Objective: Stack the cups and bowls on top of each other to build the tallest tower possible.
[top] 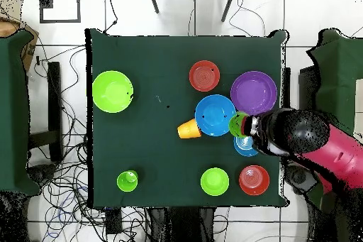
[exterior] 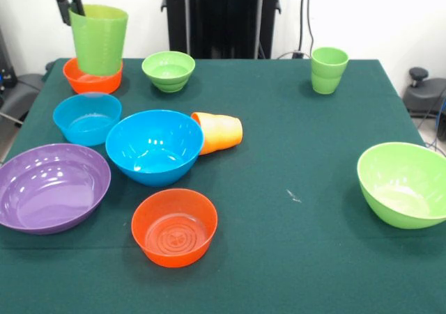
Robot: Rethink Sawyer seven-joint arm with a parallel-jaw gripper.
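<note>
Claw: the black claw (exterior: 70,4) comes in at the top left edge of the front view, one dark finger reaching down to the rim of the tall lime green plastic cup (exterior: 99,39). It appears clenched on that rim, the cup upright.
Held cup: in the front view it stands in front of, or just above, the small orange plastic bowl at the far left (exterior: 90,79); whether the two touch I cannot tell. From overhead the cup (top: 239,124) shows at the tip of the red and black arm (top: 312,140), between the large blue bowl and the light blue bowl.
Centre of the dark green table (exterior: 279,244): the large glossy blue bowl (exterior: 155,147).
At its 3 o'clock: an orange plastic cup (exterior: 219,133) lying on its side, touching the bowl.
At its 10 o'clock: the smaller light blue bowl (exterior: 87,118), just beside it.
At its 8 o'clock: the wide purple bowl (exterior: 50,187).
At its 6 o'clock: an orange bowl with a ringed bottom (exterior: 174,227).
At its 12 o'clock: a small lime green bowl (exterior: 168,71).
At 2 o'clock, well apart: a small green cup (exterior: 329,70), upright.
At 4 o'clock, by the table's edge: a large lime green bowl (exterior: 404,184).
Tower: nothing is clearly stacked.
</note>
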